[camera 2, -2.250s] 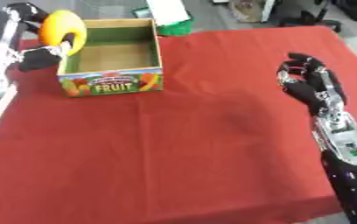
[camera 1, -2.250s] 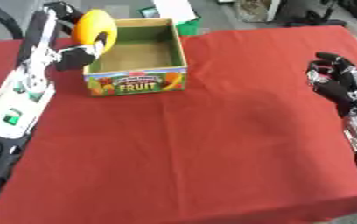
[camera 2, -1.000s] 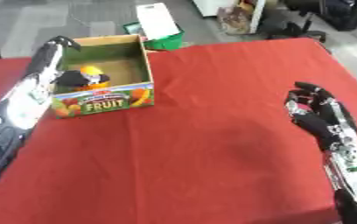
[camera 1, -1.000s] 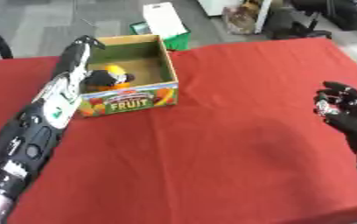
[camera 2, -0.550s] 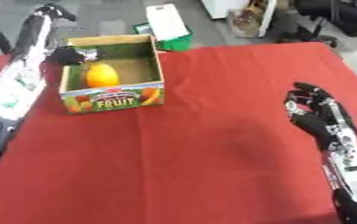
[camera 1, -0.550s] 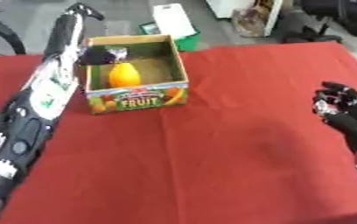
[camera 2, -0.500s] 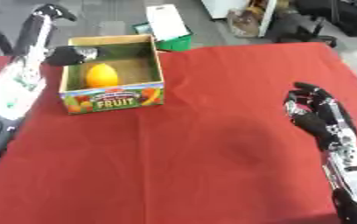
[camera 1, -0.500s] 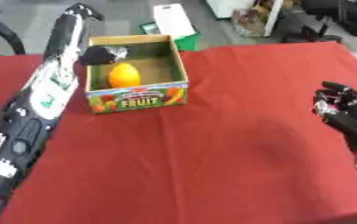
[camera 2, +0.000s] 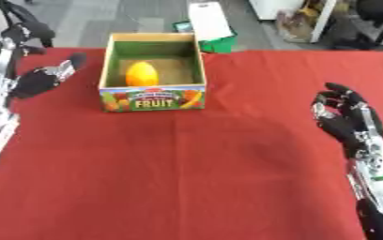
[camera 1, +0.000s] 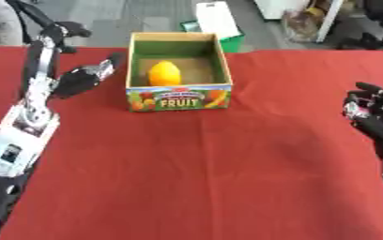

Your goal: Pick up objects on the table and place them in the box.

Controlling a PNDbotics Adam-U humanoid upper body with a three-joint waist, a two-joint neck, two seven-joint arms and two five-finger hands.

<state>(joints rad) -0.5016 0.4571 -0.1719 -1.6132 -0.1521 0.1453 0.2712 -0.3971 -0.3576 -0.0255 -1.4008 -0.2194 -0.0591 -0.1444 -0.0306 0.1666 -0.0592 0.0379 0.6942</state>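
Observation:
An orange-yellow fruit [camera 1: 164, 73] lies inside the open cardboard fruit box [camera 1: 179, 97] at the back of the red table. My left hand [camera 1: 84, 78] hovers just left of the box, fingers relaxed and holding nothing. At the right edge of the table my right hand [camera 2: 345, 119] hovers open, fingers spread, far from the box.
The red cloth [camera 1: 211, 173] covers the table. Behind the box, off the table, stands a green and white carton [camera 1: 215, 23]. Chair legs and clutter show on the floor at the far right.
My left hand let go of the fruit into the box and has drawn back to the left of it. The right hand stayed put. The camera shifted.

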